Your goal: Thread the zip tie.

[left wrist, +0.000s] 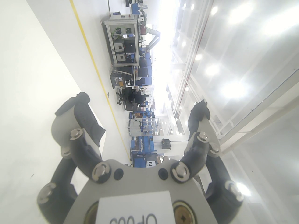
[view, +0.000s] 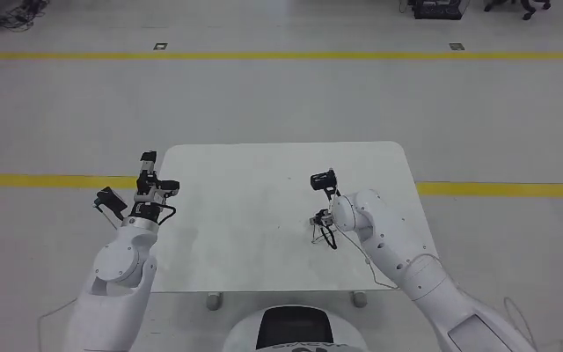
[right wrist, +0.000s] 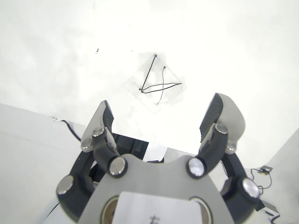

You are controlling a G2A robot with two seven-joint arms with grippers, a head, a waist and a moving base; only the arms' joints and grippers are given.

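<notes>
Several thin black zip ties (right wrist: 156, 85) lie crossed on a small clear square sheet (right wrist: 173, 93) on the white table (right wrist: 70, 36). In the top view the zip ties (view: 327, 238) rest right of the table's middle, near its front. My right gripper (right wrist: 160, 111) hangs above them, open, with nothing between its ribbed pads (right wrist: 211, 113). From above, the right gripper (view: 320, 222) sits just over the ties. My left gripper (left wrist: 140, 111) is open and holds nothing, aimed out into the room. It stands at the table's left edge (view: 158, 176), far from the ties.
The table's front edge (right wrist: 28, 111) runs close behind the right gripper's fingers. A yellow floor line (view: 281, 55) crosses beyond the table, and another (view: 53, 180) passes at its sides. Equipment racks (left wrist: 121, 40) stand far off in the room.
</notes>
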